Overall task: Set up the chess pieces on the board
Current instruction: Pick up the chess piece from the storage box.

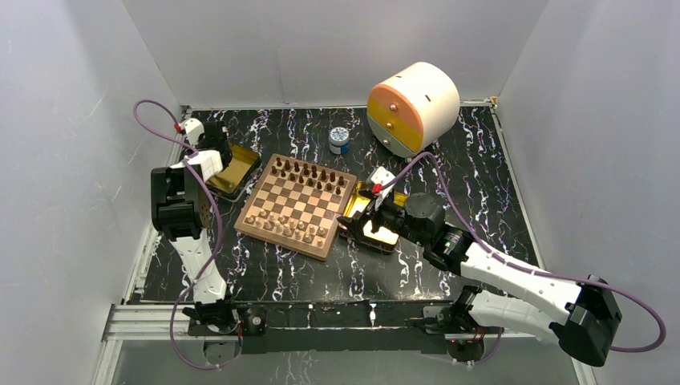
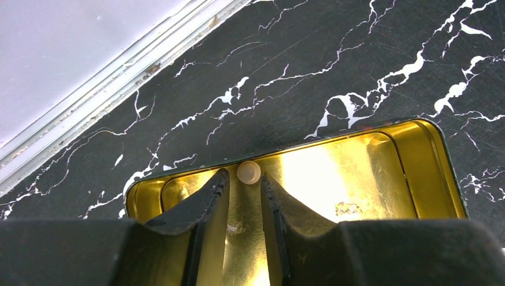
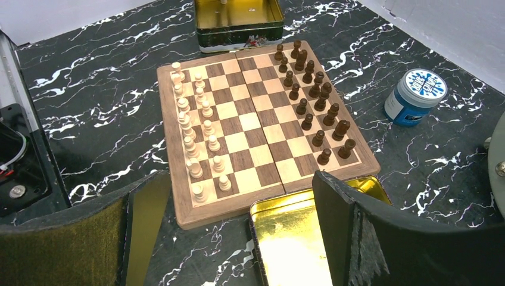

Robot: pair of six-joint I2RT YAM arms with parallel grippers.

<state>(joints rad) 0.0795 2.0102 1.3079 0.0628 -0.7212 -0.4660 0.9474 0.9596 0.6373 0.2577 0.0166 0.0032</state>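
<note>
Right gripper (image 3: 238,199) fills the bottom of its wrist view. Fingers are spread wide w/ nothing btwn them, hanging over the right gold tray (image 3: 292,244), which sits just beside the board's right side. Left gripper (image 2: 244,179) is down inside the left gold tray (image 2: 363,173), near the bench (image 1: 305,277) left edge twd the far-left corner. Its fingers are parted w/ a clear gap. A small pale piece (image 2: 249,172), seen from above as a round knob, sits just off the fingertips by the tray's far wall, not pinched.

Board (image 1: 297,206) lies mid-bench, turned askew. It's wood w/ light and dark brown checks, a plain brown rim and a seam down the middle. Dark men (image 3: 306,121) stand upright in 2 rows along its far side, pale men (image 3: 208,127) in 2 rows along its near side.

Blue jar (image 3: 411,98) w/ white lid stands near the bench far edge. The lid has blue print, too small to read. White drum (image 1: 413,108) w/ orange/yellow face lies on its side at the far-right corner.
</note>
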